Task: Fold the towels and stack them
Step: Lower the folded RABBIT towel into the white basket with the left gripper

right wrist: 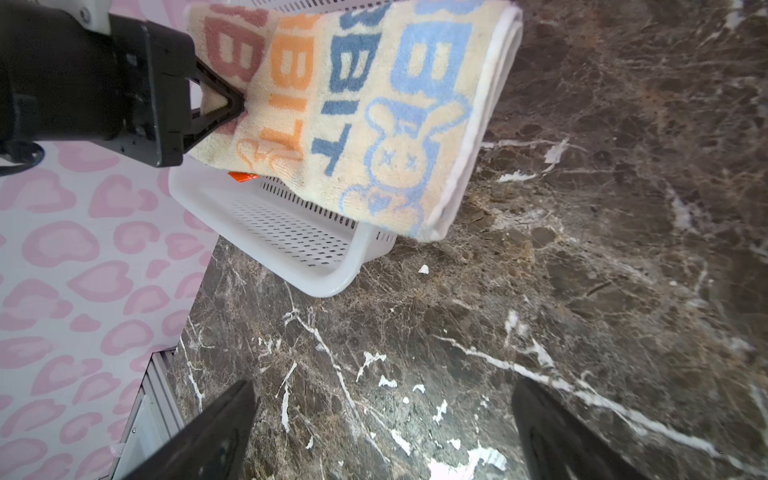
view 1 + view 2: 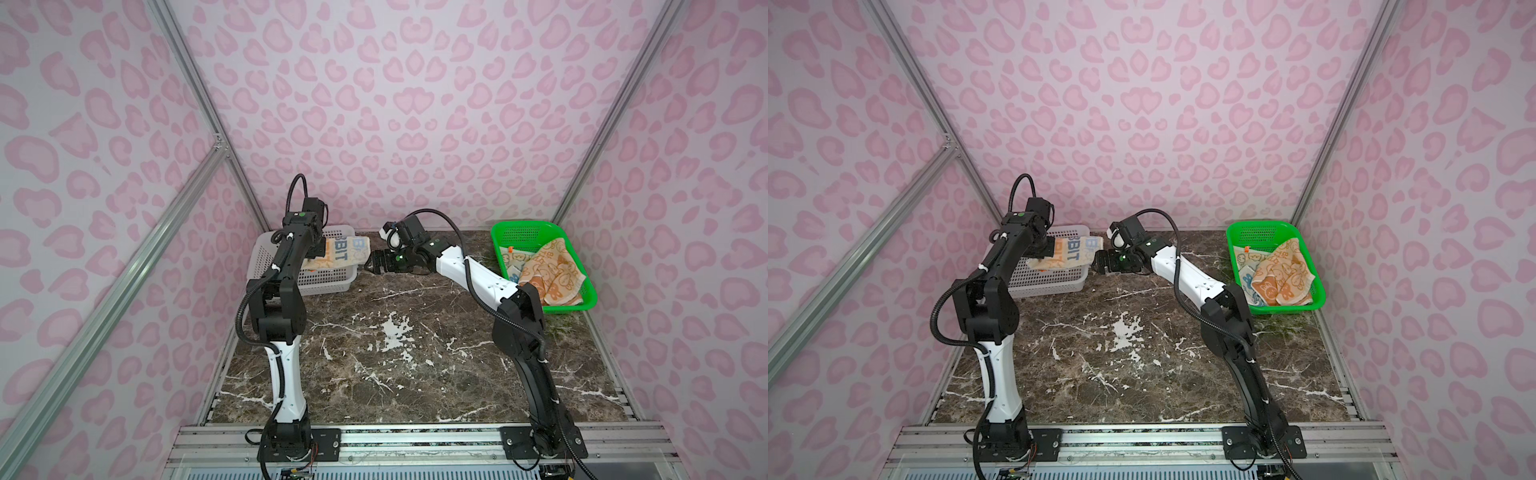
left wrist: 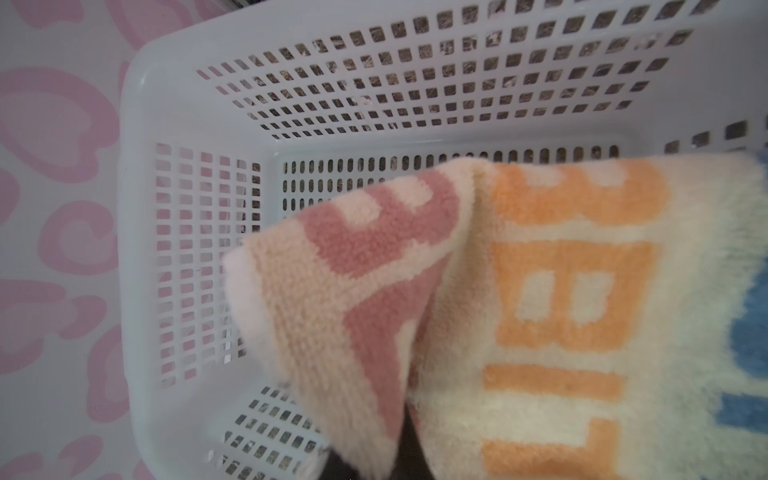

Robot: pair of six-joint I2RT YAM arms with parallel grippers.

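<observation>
**Cream towel** [image 2: 338,252]: folded, with a doubled hem showing at its free edge in the right wrist view. It is held roughly level above the white basket [image 2: 262,259], left of centre in both top views. The free end overhangs the basket's rim toward mid-frame.

**Left gripper** [image 1: 239,109]: clamped on the towel's far edge. Gripping at one edge probably keeps the fold closed and lets the cloth go down flat.

**Right gripper** [image 2: 371,262]: jaws wide apart and empty. It points at the overhanging end and sits just beside it without touching. My guess is that it waits there to steady or tuck that end.

**Step, as I read it:** the first folded towel is being lowered into the white basket to start the stack. The basket floor under it looks bare in the left wrist view.

**Orange towel** [image 2: 559,282]: crumpled and unfolded on top of the pale towel [image 2: 1246,261]. Both lie in the green basket [image 2: 524,233] at right of frame.

**Desk** [image 2: 395,374]: open between the baskets, presumably kept as folding space.

**Risk:** the overhang may catch on the rim.
</observation>
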